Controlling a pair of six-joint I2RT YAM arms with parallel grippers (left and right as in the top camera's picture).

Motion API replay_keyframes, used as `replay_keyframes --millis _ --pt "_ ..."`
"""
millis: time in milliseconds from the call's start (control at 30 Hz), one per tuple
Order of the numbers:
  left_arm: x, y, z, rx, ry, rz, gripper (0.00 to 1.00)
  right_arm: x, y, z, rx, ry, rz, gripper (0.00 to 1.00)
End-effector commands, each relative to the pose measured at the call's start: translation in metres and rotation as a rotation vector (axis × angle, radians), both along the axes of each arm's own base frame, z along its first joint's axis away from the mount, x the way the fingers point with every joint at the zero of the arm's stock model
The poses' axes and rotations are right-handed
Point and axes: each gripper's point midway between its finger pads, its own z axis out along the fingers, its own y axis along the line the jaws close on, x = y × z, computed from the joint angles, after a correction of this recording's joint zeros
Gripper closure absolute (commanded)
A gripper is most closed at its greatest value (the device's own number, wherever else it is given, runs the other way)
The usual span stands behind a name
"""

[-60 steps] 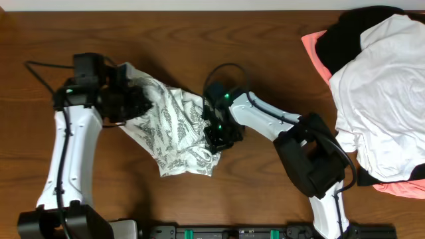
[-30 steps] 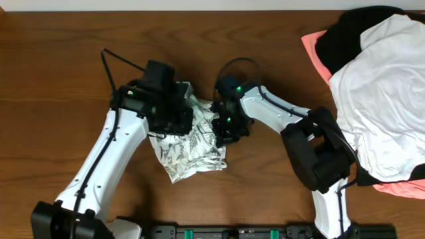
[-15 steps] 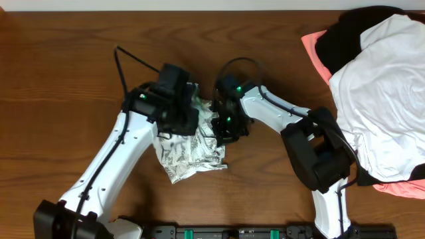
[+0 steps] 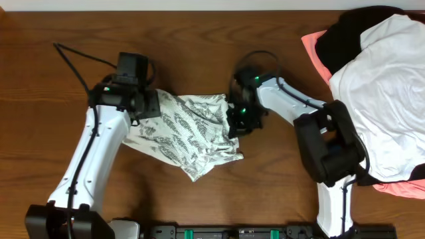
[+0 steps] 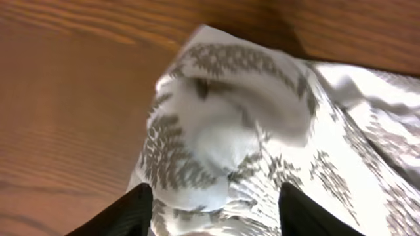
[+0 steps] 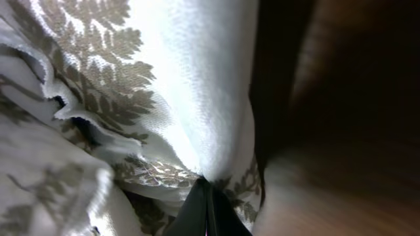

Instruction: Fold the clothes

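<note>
The clothes (image 4: 189,129), white fabric printed with grey-green fern leaves, lie loosely spread and creased at the table's middle. My left gripper (image 4: 149,105) is at the garment's left end. In the left wrist view this gripper (image 5: 215,193) is open, and a rumpled fold of the clothes (image 5: 230,124) lies between and beyond its two black fingers (image 5: 131,213). My right gripper (image 4: 238,119) is at the garment's right edge. The right wrist view shows it (image 6: 207,190) shut on a pinch of the clothes (image 6: 184,85), with fabric bunched around the fingertips.
A pile of other garments fills the back right corner: a plain white one (image 4: 382,93) on top, a black one (image 4: 345,33) and a coral-pink one (image 4: 312,50) beneath. Bare brown wood (image 4: 53,153) surrounds the printed garment.
My left gripper has swung left and opened. The printed garment, bunched between both grippers before, now lies stretched wider. My right gripper has shifted slightly right, still pinching the edge.
</note>
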Motion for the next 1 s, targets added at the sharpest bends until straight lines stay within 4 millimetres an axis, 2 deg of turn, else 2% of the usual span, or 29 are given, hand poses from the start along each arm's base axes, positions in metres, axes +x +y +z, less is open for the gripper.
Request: replay_keyframes --millis 0,67,233,400,600,800,967 --pt "0.003 0.011 -0.001 0.024 0.0 0.036 0.37 0.009 -0.027 -0.023 -0.094 -0.008 -0.003 0.99" --pt "0.003 0.006 -0.001 0.0 0.004 0.026 0.37 0.013 -0.037 -0.024 -0.125 -0.003 -0.038 0.99" --pt "0.0 -0.026 -0.003 -0.172 0.023 -0.042 0.37 0.021 -0.059 -0.026 -0.161 0.001 -0.086 0.99" --pt "-0.001 -0.036 -0.003 -0.18 0.026 -0.072 0.37 0.026 -0.083 -0.028 -0.208 0.014 -0.127 0.99" --pt "-0.003 -0.052 -0.002 -0.2 0.03 -0.116 0.37 0.032 -0.121 -0.031 -0.306 0.014 -0.175 0.99" --pt "-0.008 -0.104 0.003 -0.242 0.009 -0.32 0.37 0.036 -0.15 -0.03 -0.31 0.046 -0.251 0.99" --pt "-0.012 -0.159 0.008 -0.237 -0.054 -0.522 0.37 0.036 -0.165 -0.029 -0.313 0.059 -0.267 0.99"
